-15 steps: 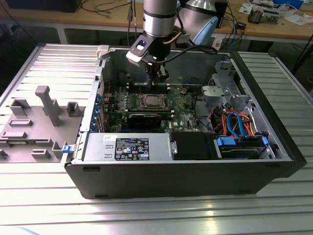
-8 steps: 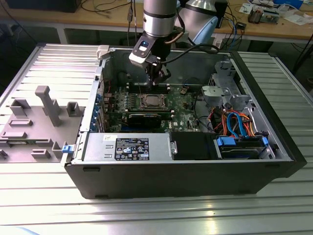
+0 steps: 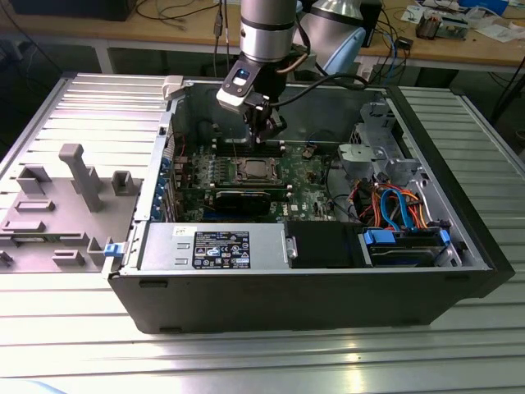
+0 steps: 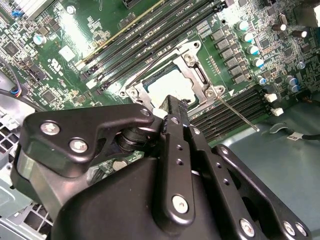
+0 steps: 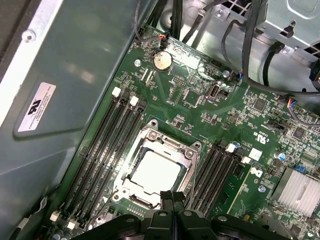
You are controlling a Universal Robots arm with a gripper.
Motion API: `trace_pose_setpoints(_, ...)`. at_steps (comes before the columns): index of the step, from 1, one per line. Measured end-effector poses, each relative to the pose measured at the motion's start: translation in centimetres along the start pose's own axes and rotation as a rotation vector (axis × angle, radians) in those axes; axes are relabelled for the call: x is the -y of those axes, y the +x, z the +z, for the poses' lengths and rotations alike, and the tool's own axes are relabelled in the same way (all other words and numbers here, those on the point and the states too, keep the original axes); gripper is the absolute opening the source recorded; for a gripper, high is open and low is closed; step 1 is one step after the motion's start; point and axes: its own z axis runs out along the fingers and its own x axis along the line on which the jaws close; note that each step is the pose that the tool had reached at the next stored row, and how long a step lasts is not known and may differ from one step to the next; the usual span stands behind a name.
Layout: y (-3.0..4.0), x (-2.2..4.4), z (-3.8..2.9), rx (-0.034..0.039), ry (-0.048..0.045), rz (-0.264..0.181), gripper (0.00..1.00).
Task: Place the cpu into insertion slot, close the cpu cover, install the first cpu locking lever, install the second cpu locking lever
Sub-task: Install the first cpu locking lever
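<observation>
- Green motherboard all across, speckled with tiny silver and black parts!
- There's the cpu, plain pale silver-grey with no pattern on it.
- The cpu cover frames it in dull grey metal.
- Memory slots run as long black stripes, with white tabs at the ends.
- Gripper: matt black.
- Heatsink is silver and finely ribbed.
- Capacitors have teal tops.
- In the exterior view, the cables are orange and blue, the case is black, and the table is silvery with long ribbed bands.
</observation>
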Motion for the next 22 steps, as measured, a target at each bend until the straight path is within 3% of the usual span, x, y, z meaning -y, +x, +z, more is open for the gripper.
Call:
trace_pose_setpoints(6,0.00,0.00,0.00,0.0016,-0.0030,-0.058,0.11)
trace_pose_setpoints(11,0.00,0.00,0.00,0.0045,-0.0083,-0.163,0.11)
trace_pose_setpoints(20,0.01,0.01,0.00,0.0047,-0.0087,-0.172,0.11)
trace_pose_setpoints(22,0.01,0.01,0.00,0.0053,-0.0097,-0.191,0.11)
